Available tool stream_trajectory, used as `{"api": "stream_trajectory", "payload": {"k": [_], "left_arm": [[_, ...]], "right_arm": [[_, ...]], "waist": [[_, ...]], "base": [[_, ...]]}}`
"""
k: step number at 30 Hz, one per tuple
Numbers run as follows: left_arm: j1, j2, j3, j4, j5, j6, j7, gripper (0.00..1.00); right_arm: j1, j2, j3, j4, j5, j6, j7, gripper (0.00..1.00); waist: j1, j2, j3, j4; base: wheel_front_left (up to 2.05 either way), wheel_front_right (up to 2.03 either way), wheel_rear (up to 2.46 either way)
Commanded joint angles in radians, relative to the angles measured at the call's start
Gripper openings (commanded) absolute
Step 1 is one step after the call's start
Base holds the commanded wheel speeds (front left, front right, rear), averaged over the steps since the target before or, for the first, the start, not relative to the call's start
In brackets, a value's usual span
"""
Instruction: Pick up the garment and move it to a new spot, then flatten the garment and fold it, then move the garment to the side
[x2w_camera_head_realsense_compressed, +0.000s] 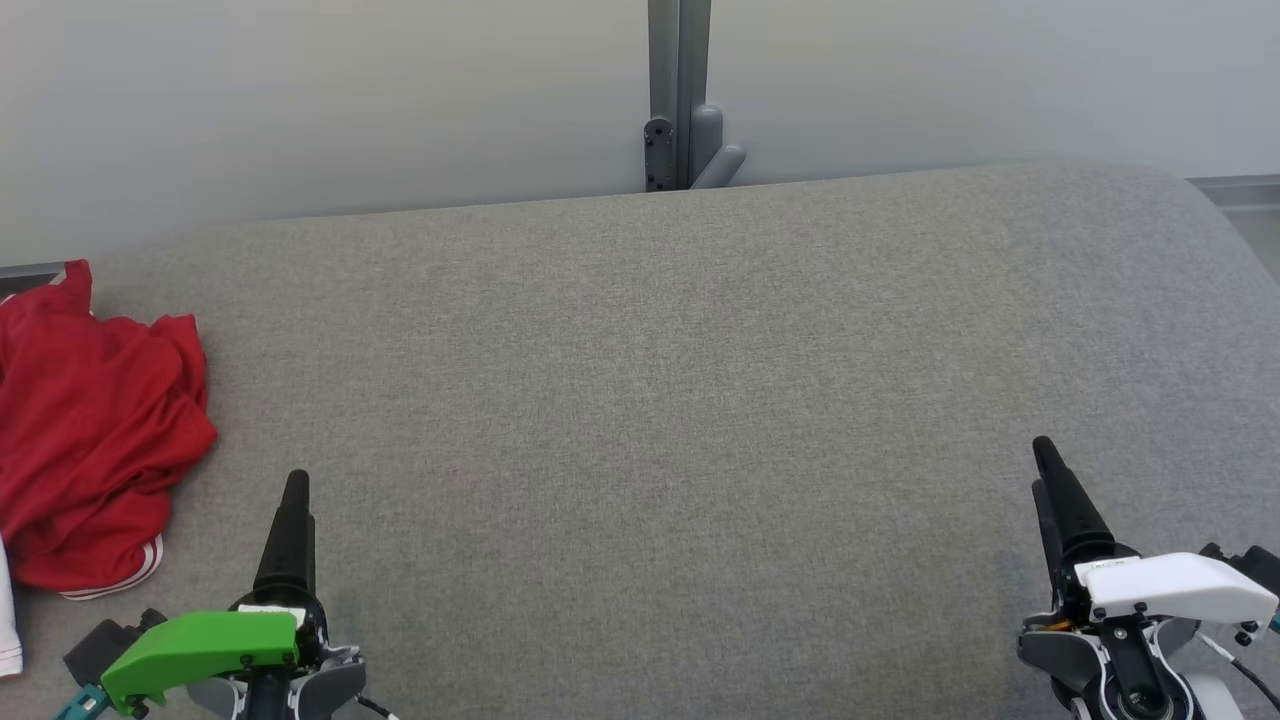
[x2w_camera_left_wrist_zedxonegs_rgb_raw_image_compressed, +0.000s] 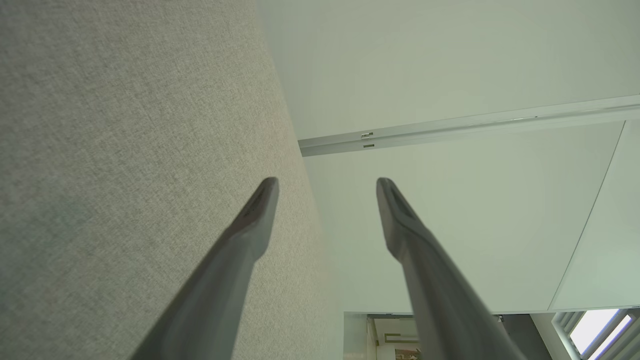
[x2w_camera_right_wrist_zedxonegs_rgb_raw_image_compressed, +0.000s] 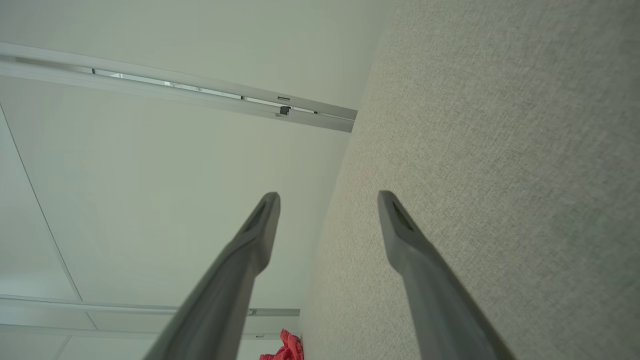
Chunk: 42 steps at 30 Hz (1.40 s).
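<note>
Red crumpled cloth garment (x2w_camera_head_realsense_compressed: 95, 430), one piece with a white-striped hem, lies heaped at 9 o'clock in the head view, on the left end of the grey fabric-covered desk (x2w_camera_head_realsense_compressed: 660, 400). It is well apart from both claws. A sliver of white cloth (x2w_camera_head_realsense_compressed: 8, 620) sits just beside it at 8 o'clock, cut by the frame.

Nearest the camera are two claws, each with two long dark fingers. The left claw (x2w_camera_head_realsense_compressed: 295, 490), under a green cover, is at 7 o'clock. The right claw (x2w_camera_head_realsense_compressed: 1045, 465), under a white cover, is at 5 o'clock. Both point toward 12 o'clock above bare fabric.

The head view catches the fingers edge-on, so it hides their gap. The wrist views give it. In the left wrist view the left claw (x2w_camera_left_wrist_zedxonegs_rgb_raw_image_compressed: 327, 185) stands wide with nothing between its fingers, desk fabric on its 9 o'clock side and pale wall on the other. In the right wrist view the right claw (x2w_camera_right_wrist_zedxonegs_rgb_raw_image_compressed: 327, 197) is just as wide and holds nothing, with the fabric at its 3 o'clock side. That view also catches a scrap of the garment (x2w_camera_right_wrist_zedxonegs_rgb_raw_image_compressed: 285, 350) at 6 o'clock.

Beyond the desk's far edge one grey metal post (x2w_camera_head_realsense_compressed: 678, 90) rises at 12 o'clock against the pale wall (x2w_camera_head_realsense_compressed: 300, 100).
</note>
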Motion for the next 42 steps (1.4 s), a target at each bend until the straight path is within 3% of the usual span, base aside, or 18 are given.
{"api": "stream_trajectory", "payload": {"k": [1, 18, 27, 42], "left_arm": [[-0.006, 0.015, -0.005, -0.022, 0.055, 0.009, -0.014, 1.00], [0.008, 0.055, -0.063, -0.031, 0.426, 0.042, -0.074, 1.00], [0.020, 0.066, -0.094, -0.040, 0.632, 0.062, -0.104, 1.00], [0.061, 0.063, -0.080, -0.030, 0.846, 0.060, -0.148, 1.00]], "right_arm": [[-0.006, -0.007, 0.007, -0.030, -0.065, 0.000, -0.016, 1.00], [0.000, -0.044, 0.053, -0.094, -0.503, 0.000, -0.081, 1.00], [0.009, -0.064, 0.093, -0.104, -0.662, 0.000, -0.113, 1.00], [0.025, -0.064, 0.124, -0.097, -0.861, 0.001, -0.160, 1.00]], "waist": [[0.0000, 0.0009, -0.001, 0.000], [0.0000, 0.0016, -0.005, 0.003], [0.0000, 0.0020, -0.011, 0.006], [0.0000, 0.0026, -0.014, 0.006]], "base": [[0.00, 0.00, 0.00], [0.00, 0.00, 0.00], [0.00, 0.00, 0.00], [0.00, 0.00, 0.00]]}}
